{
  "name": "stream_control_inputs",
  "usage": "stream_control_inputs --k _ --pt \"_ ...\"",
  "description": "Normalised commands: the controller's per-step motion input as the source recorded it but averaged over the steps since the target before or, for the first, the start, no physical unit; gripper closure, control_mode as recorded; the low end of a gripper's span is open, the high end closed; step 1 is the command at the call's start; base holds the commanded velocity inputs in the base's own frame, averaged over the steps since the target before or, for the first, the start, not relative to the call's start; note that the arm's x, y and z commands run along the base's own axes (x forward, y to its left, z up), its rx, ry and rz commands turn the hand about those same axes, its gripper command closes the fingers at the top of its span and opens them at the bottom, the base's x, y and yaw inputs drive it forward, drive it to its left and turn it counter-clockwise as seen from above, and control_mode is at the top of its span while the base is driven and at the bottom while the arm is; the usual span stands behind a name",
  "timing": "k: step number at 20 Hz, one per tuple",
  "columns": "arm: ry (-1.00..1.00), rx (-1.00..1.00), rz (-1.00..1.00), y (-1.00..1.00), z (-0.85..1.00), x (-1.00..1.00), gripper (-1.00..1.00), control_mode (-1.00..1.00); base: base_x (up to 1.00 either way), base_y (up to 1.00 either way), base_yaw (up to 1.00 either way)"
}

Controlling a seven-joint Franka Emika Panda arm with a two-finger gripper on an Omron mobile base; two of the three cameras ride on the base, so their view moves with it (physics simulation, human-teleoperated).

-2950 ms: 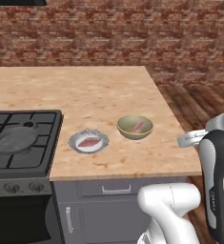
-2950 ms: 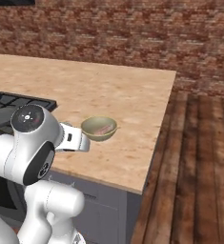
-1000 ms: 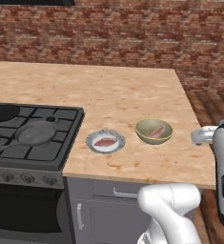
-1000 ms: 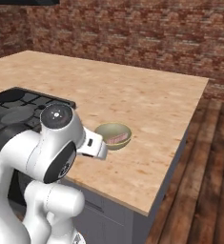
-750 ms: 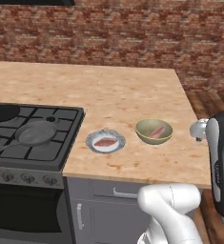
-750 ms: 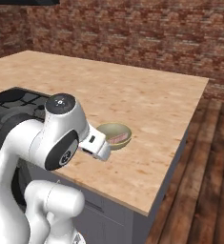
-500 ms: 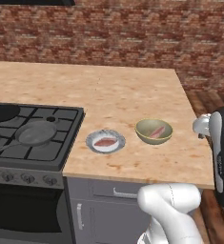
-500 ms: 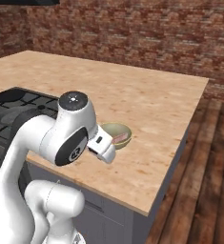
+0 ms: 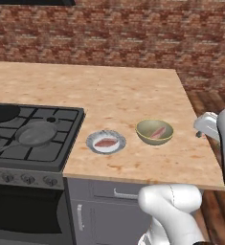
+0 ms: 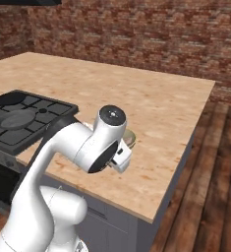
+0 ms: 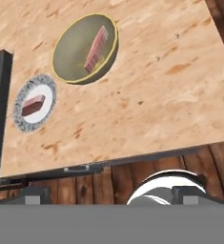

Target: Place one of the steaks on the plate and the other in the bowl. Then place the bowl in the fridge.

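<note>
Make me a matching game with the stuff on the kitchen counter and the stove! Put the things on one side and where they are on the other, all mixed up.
Things:
1. plate
2. bowl
3. frying pan
4. claw

Places or states:
A. on the stove
B. open, in the air near the front edge of the counter, holding nothing
C. nearest the stove, with one steak on it
D. right of the plate, with the other steak inside

Pairs: 1-C, 2-D, 3-A, 4-B
</note>
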Motion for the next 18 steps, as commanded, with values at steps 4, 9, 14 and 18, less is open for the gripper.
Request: stream_control_inputs --k 4,9,14,18 --pt "0.00 0.07 0.00 0.02 -0.12 0.61 -1.00 -1.00 0.00 0.00 0.00" --pt "0.06 0.05 -0.03 0.00 -0.22 0.45 -1.00 -1.00 0.00 0.00 0.00" --pt "0.06 0.02 -0.05 0.00 -0.25 0.30 -1.00 -1.00 0.00 0.00 0.00" --pt "0.06 0.00 -0.04 0.00 -0.24 0.32 -1.00 -1.00 0.00 0.00 0.00"
